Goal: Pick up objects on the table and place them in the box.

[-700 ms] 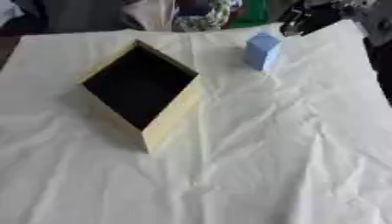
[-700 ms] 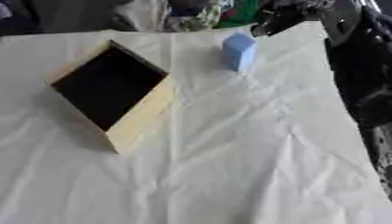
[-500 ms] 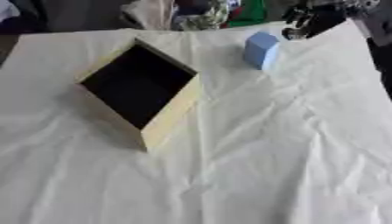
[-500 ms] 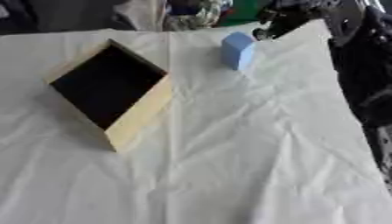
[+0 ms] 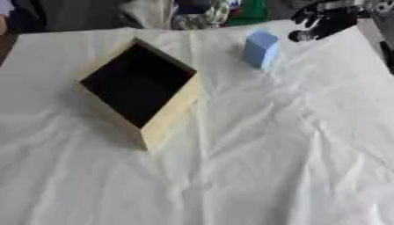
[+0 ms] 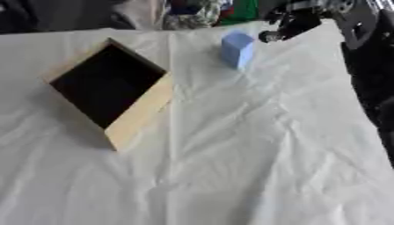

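The light blue block [image 5: 261, 48] stands upright on the white-covered tabletop [image 5: 269, 154], beyond and to the right of the wooden box [image 5: 138, 90], well apart from it. The right robot hand [image 5: 323, 24] hovers just right of the block, not touching; whether its fingers are spread or curled I cannot tell. A good grasp likely means closing in across the block's narrow sides without tipping it, then lifting it clear over the box's near wall. The left robot hand is out of sight.

Right hand [image 6: 291, 23]: black fingers and palm, dull finish, no markings legible. Right arm [image 6: 362, 48]: black casing along the right edge, with a silver-grey round joint near the wrist and pale metal parts behind the hand.
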Motion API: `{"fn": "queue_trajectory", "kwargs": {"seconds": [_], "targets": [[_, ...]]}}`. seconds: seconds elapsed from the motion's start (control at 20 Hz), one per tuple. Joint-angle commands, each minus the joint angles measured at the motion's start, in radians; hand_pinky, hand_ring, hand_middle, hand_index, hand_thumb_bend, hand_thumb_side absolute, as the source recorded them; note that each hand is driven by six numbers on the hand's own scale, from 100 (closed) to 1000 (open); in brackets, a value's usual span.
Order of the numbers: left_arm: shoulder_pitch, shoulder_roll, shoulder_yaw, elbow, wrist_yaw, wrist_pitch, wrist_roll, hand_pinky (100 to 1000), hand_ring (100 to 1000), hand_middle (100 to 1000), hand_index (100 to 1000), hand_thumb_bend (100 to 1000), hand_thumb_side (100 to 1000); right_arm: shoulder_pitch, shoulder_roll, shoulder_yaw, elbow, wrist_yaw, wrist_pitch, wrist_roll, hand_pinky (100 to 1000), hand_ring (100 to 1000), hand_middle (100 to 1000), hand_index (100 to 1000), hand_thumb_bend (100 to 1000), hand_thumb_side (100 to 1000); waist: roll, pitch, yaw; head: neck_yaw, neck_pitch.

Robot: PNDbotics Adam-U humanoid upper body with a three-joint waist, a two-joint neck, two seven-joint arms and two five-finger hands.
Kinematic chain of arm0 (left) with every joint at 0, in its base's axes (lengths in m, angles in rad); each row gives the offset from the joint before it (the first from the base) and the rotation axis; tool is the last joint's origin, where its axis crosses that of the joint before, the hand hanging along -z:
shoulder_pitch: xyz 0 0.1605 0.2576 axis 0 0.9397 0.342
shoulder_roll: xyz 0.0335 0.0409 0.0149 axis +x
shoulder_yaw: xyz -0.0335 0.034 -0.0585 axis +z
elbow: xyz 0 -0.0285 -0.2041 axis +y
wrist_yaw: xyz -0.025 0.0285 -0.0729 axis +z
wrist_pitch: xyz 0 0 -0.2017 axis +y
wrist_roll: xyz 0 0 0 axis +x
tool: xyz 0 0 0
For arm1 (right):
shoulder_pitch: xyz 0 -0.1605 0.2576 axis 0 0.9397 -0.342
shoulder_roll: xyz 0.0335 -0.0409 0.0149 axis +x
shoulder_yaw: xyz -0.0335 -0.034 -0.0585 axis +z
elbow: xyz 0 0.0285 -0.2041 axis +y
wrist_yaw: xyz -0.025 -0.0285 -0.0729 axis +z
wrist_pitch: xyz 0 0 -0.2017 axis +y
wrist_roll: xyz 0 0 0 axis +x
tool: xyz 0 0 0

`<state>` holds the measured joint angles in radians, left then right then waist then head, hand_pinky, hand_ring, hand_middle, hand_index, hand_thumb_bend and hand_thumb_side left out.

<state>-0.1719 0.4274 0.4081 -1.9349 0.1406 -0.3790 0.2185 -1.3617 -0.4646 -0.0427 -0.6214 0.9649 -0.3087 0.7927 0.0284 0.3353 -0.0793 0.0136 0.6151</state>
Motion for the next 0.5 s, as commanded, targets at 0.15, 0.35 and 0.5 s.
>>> {"fn": "queue_trajectory", "kwargs": {"seconds": [0.15, 0.35, 0.5], "targets": [[-0.001, 0.011, 0.013, -0.014, 0.003, 0.006, 0.002, 681, 628, 643, 759, 332, 126, -0.013, -0.035, 0.005, -0.032, 0.005, 0.019, -0.066, 894, 896, 891, 979, 100, 826, -0.011, -0.041, 0.016, -0.003, 0.015], [-0.002, 0.009, 0.011, -0.015, 0.002, 0.009, 0.002, 681, 629, 644, 759, 333, 130, -0.012, -0.024, 0.026, -0.026, 0.021, 0.039, -0.096, 890, 896, 893, 979, 100, 835, -0.018, -0.044, 0.045, -0.012, 0.025], [-0.001, 0.009, 0.010, -0.015, 0.002, 0.010, 0.001, 681, 629, 643, 758, 333, 130, -0.013, -0.019, 0.036, -0.017, 0.024, 0.050, -0.105, 887, 894, 891, 976, 100, 839, -0.020, -0.049, 0.055, -0.021, 0.041]]}}
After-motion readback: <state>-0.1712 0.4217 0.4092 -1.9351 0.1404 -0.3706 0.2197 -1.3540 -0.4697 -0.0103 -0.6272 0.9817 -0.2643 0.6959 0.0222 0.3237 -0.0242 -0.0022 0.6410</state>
